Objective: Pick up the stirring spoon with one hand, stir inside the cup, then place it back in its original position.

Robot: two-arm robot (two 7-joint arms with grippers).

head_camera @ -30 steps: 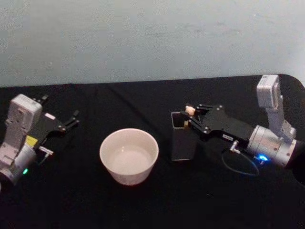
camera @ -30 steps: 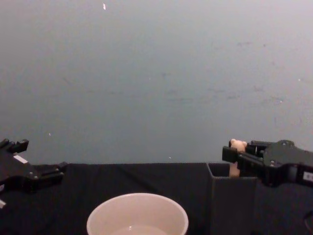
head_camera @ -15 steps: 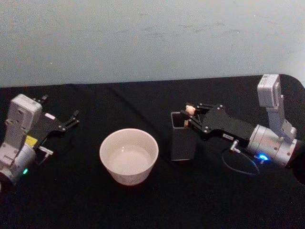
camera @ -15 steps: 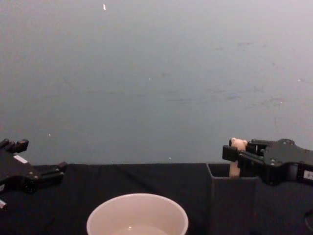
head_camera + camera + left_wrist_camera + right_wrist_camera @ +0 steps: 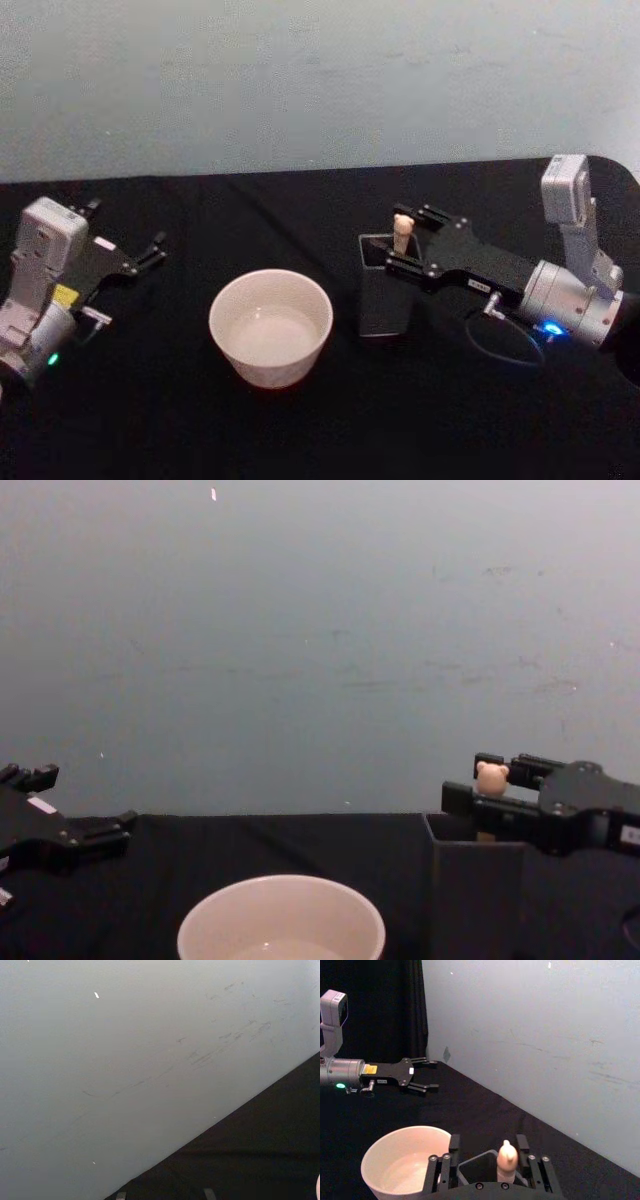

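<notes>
Letting go of the spoon [image 5: 402, 232] handle, the right claw [image 5: 408, 243] is opening over the holder [image 5: 382, 300]; spoon standing in it, cup [image 5: 271, 326] unstirred; left claw [image 5: 140, 258] parked, spread wide.

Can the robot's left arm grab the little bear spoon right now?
Probably not. The left gripper sits far off on the other side of the cup, and the right gripper is already around the stirring spoon in the dark holder.
</notes>
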